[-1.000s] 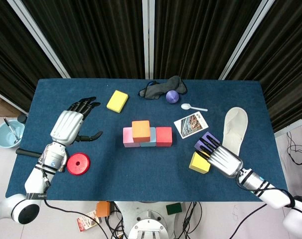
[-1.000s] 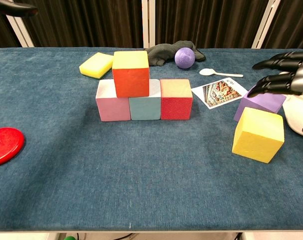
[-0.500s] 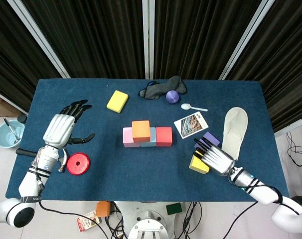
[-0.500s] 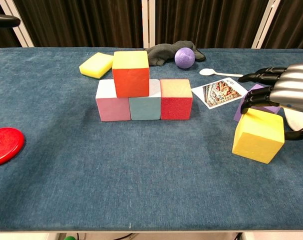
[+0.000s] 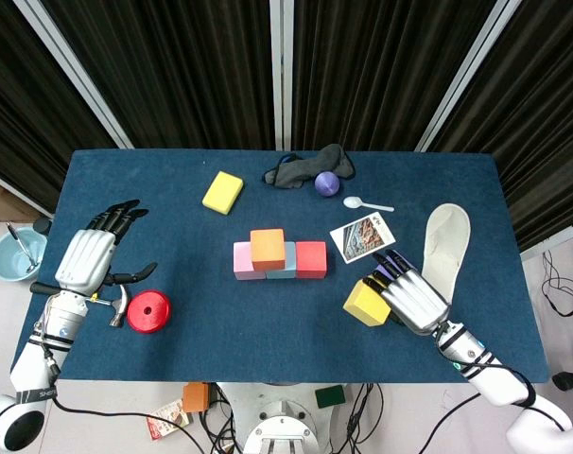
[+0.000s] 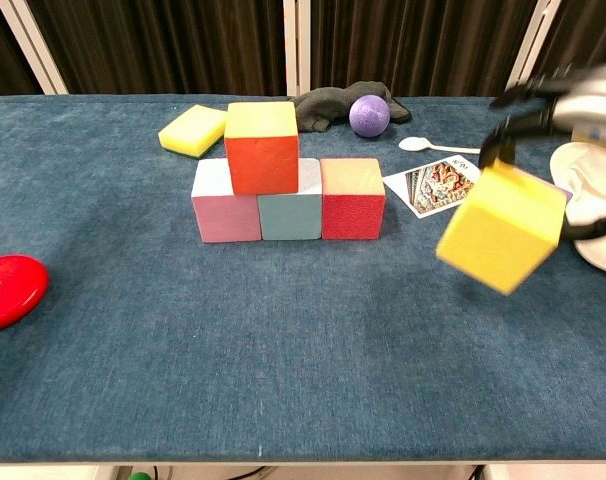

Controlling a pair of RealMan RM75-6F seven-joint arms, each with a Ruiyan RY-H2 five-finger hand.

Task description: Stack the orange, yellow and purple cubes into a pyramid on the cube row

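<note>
Head view shows the left robot hand spread and holding nothing, out at the table edge by a red disc. Well off to its right stands the cube row, the orange cube already seated on it. The right robot hand grips the yellow cube, lifted and tilted. I'd level it, then lower it squarely beside the orange one, over the row's right seam.
</note>
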